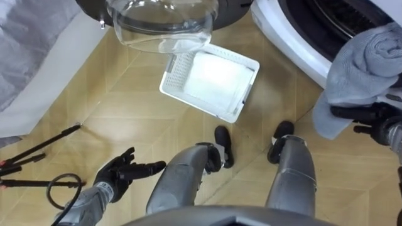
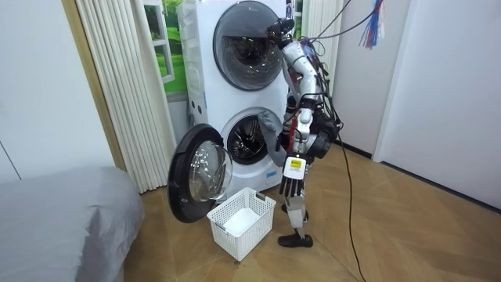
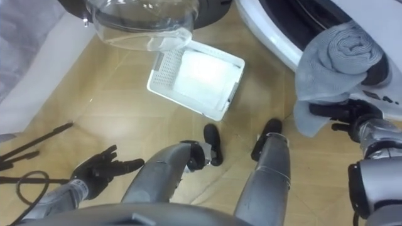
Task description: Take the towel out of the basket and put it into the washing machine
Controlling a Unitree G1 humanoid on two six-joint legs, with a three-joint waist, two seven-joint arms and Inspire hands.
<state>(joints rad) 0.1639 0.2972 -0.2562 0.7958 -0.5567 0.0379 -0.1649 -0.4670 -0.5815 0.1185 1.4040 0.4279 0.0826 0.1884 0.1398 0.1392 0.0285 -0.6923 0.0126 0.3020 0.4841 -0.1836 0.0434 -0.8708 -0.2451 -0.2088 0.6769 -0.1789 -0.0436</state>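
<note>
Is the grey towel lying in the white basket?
No, the grey towel is held in the right hand at the open washing machine, away from the white basket.

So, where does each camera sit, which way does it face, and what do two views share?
Left eye view: on the robot's head, facing down at the floor; left hand, legs, right hand holding the towel.
Right eye view: beside it, same downward look, same limbs.
Room view: standing across the room, facing the washing machine and whole robot.
Shared: the white basket, in all three.
</note>
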